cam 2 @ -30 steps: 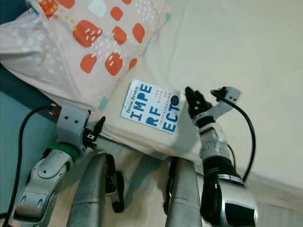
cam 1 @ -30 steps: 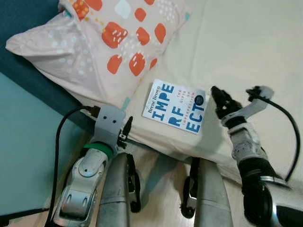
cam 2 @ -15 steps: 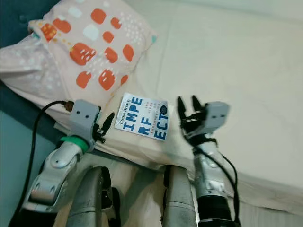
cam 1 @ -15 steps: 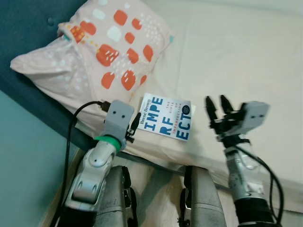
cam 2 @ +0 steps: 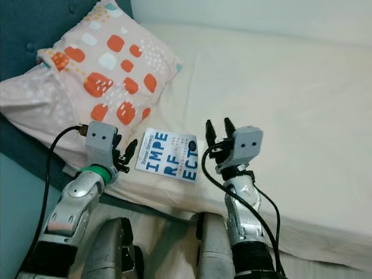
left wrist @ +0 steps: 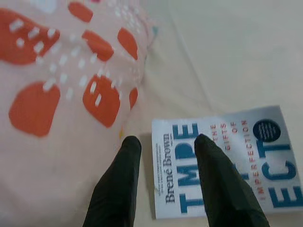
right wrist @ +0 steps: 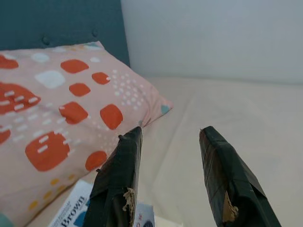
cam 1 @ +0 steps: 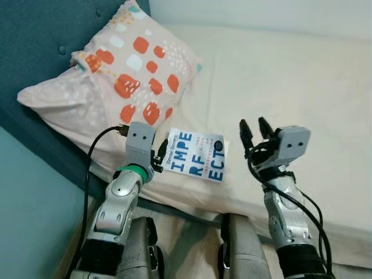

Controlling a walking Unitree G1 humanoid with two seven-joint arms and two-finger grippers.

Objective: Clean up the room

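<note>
A white paperback book with blue lettering (cam 1: 195, 155) lies on the cream bed sheet (cam 1: 290, 75), the orange-spotted pillow (cam 1: 125, 75) at its ten o'clock. The left gripper (left wrist: 163, 142) hovers by its top edge, jaws apart; the right gripper (cam 1: 254, 129) hovers at three o'clock, spread wide.

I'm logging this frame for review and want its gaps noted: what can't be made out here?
- Book: left eye view, its top edge sits partly behind the left hand; the small red cover lines are too small to read.
- Book: right wrist view, cut off by the frame edge below the right hand.
- Pillow: its far side lies against the headboard, unseen.
</note>
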